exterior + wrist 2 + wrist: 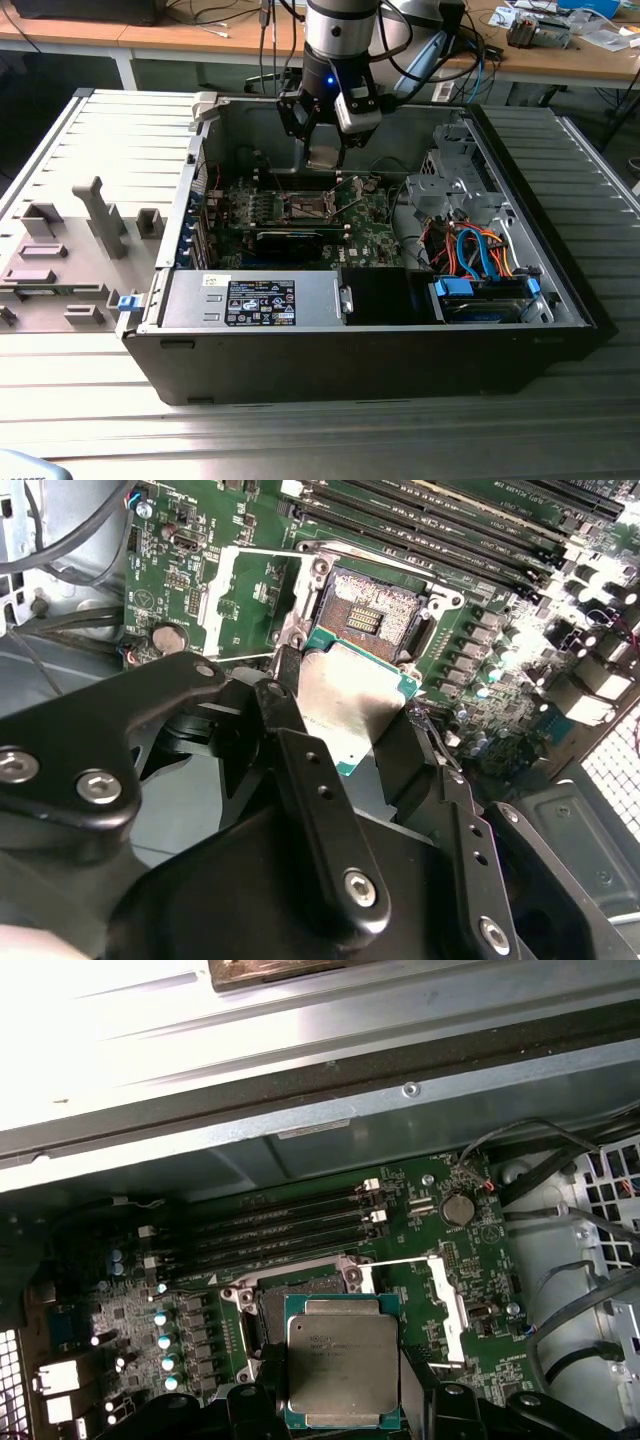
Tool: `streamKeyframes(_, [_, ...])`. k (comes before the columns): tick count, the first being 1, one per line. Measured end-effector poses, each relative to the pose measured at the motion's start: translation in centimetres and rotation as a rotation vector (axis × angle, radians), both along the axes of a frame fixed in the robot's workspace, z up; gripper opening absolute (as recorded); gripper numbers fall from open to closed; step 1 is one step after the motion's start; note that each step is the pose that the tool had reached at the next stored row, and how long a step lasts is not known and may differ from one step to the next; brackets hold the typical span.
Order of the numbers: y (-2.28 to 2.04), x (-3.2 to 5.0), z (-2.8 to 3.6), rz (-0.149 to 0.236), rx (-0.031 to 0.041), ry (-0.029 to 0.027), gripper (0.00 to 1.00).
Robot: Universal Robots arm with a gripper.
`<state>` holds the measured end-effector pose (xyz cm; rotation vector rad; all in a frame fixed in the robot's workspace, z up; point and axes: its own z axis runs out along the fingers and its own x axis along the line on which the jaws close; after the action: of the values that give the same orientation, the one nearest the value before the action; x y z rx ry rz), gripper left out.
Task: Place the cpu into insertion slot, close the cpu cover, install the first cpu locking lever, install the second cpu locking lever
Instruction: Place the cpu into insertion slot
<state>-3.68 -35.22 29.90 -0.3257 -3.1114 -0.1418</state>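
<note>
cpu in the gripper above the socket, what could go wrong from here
1. The cpu, held by the gripper, hangs offset from the insertion slot. Lowered misaligned, it could land on the rim or damage the contacts.
2. The cpu cover is open right beside the slot, so the gripper might catch it on the way down.
3. The grip looks to be on two edges only, so a slip could drop the chip onto the board.

Memory slots (280,1225), coin battery (457,1208)
</note>
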Motion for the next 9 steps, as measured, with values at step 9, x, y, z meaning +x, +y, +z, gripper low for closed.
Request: streamKeyframes(9, [0.0,0.0,-0.03,-0.019,0.0,0.0,0.54])
